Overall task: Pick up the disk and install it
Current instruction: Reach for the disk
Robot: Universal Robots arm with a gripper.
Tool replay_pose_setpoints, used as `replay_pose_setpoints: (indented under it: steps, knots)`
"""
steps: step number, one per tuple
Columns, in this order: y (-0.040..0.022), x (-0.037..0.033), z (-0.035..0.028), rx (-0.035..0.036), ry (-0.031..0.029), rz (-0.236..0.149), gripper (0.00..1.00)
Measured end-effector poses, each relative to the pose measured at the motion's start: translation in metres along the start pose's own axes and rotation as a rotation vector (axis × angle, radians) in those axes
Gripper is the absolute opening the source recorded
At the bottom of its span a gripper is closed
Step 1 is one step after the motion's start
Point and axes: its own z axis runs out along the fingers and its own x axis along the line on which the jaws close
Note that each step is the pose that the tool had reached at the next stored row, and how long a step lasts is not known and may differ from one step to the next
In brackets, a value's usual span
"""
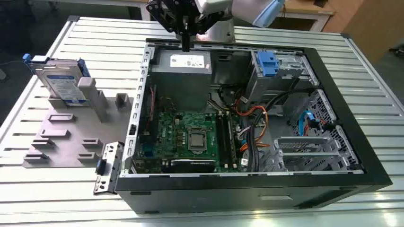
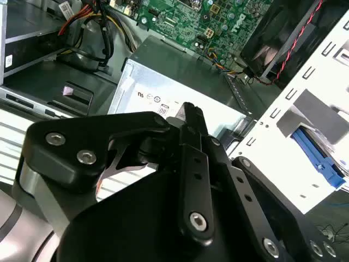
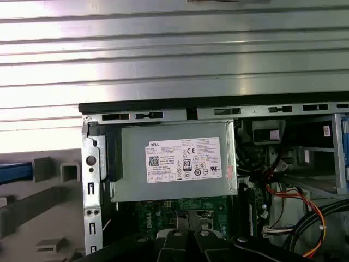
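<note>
Zero steps done: my gripper (image 1: 186, 47) is hovering, pressed together and empty, over the case (image 1: 351, 118). The disk (image 1: 60, 82) is sitting in its rack (image 1: 63, 142).

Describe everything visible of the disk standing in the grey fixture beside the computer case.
The disk is a flat silver-grey hard drive with a white-and-blue label, framed by a blue plastic bracket. It stands upright on edge in the grey fixture, at the exterior view's left of the open computer case. Only the fixture touches it; the gripper is over the case.
</note>
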Motion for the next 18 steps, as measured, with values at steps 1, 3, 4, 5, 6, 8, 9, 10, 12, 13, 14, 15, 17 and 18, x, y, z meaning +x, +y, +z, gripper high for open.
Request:
replay_pose_setpoints:
  steps: [1, 3, 4, 5, 6, 8, 9, 10, 12, 13, 14, 15, 17, 18]
  knots:
    - [0.0, 0.0, 0.0, -0.0001, -0.0001, 0.0, 0.11]
    - [0.0, 0.0, 0.0, 0.0, 0.0, 0.0, 0.11]
    - [0.0, 0.0, 0.0, 0.0, 0.0, 0.0, 0.11]
    - [0.0, 0.0, 0.0, 0.0, 0.0, 0.0, 0.11]
    - [0.0, 0.0, 0.0, 0.0, 0.0, 0.0, 0.11]
    - [0.0, 0.0, 0.0, 0.0, 0.0, 0.0, 0.11]
    - [0.0, 0.0003, 0.0, 0.0, 0.0, 0.0, 0.11]
    - [0.0, 0.0007, 0.0, 0.0001, 0.0, 0.0, 0.11]
    - [-0.0001, 0.0018, 0.0001, -0.0001, -0.0001, 0.0, 0.11]
    - [-0.0002, 0.0025, 0.0001, -0.0001, -0.0001, 0.0, 0.11]
    - [-0.0003, 0.0034, 0.0001, 0.0, 0.0, 0.0, 0.11]
    - [-0.0004, 0.0046, 0.0001, 0.0, 0.0, 0.0, 0.11]
    - [-0.0003, 0.0065, 0.0003, 0.0, 0.0, 0.0, 0.11]
    - [-0.0003, 0.0075, 0.0004, -0.0001, -0.0001, 0.0, 0.11]
